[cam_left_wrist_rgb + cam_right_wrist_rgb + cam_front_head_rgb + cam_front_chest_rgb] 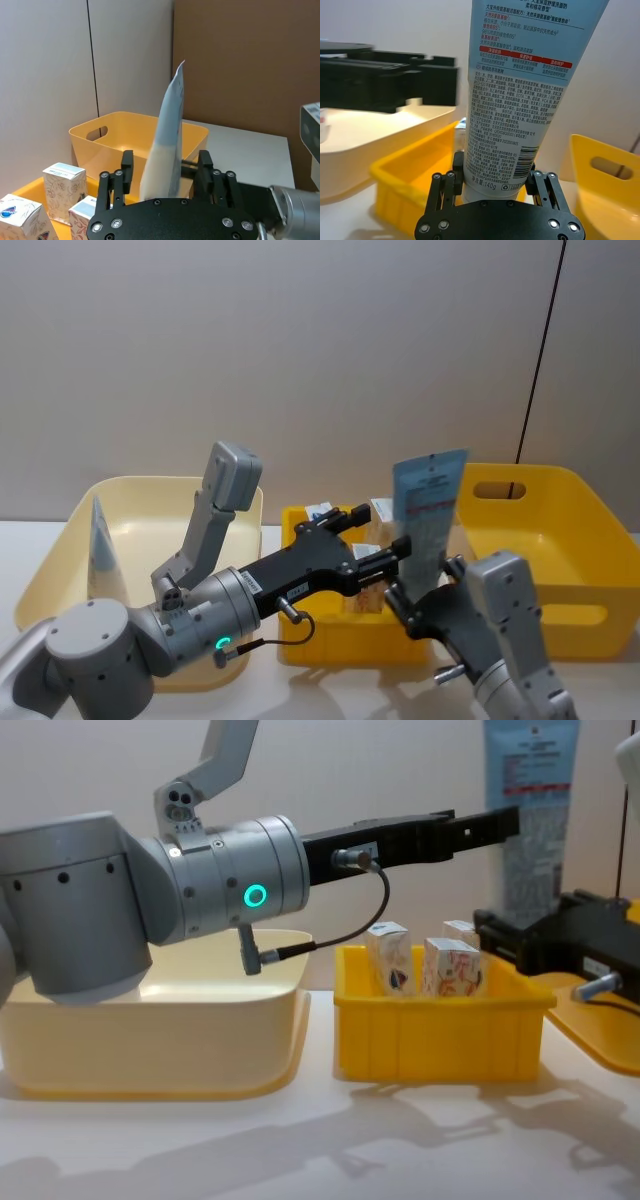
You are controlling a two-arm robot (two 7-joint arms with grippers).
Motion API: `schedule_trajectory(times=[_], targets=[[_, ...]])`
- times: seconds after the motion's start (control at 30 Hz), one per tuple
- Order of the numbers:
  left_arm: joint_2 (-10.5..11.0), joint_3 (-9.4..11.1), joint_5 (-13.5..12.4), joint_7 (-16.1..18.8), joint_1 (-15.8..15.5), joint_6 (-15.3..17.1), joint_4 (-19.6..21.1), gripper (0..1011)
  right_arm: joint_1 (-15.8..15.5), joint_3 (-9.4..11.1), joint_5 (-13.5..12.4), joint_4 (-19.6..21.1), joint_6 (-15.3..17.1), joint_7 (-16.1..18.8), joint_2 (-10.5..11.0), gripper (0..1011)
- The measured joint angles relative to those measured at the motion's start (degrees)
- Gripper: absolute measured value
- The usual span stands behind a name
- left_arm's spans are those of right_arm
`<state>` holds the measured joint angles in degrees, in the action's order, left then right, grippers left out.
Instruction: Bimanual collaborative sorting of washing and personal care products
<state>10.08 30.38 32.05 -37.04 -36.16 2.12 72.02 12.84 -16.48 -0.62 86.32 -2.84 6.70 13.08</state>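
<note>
A pale-blue tube stands upright above the small yellow tray. My right gripper is shut on its lower end, seen close in the right wrist view. My left gripper reaches in from the left, open. Its fingers stand on either side of the tube with gaps. In the chest view the left gripper is level with the tube. White cartons stand in the tray. Another pale-blue tube leans in the cream bin.
A large yellow bin with a handle slot stands at the right, behind my right arm. The cream bin sits to the left of the small yellow tray. Bare white tabletop lies in front of them.
</note>
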Motion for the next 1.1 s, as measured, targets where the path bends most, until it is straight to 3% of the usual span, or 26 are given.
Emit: schedule_trajectory(times=[0.3, 0.8, 1.1], targets=[[0.0, 0.0, 0.0, 0.0, 0.0, 0.0, 0.0, 1003, 1.3, 2.4, 2.3, -0.8, -0.9, -4.6, -0.8, 666], [0.0, 0.0, 0.0, 0.0, 0.0, 0.0, 0.0, 1004, 4.8, 7.2, 5.7, -2.4, -1.0, -12.8, -2.6, 666], [0.0, 0.0, 0.0, 0.0, 0.0, 0.0, 0.0, 1004, 6.2, 9.1, 8.2, -2.5, 3.5, -16.4, -3.6, 666]])
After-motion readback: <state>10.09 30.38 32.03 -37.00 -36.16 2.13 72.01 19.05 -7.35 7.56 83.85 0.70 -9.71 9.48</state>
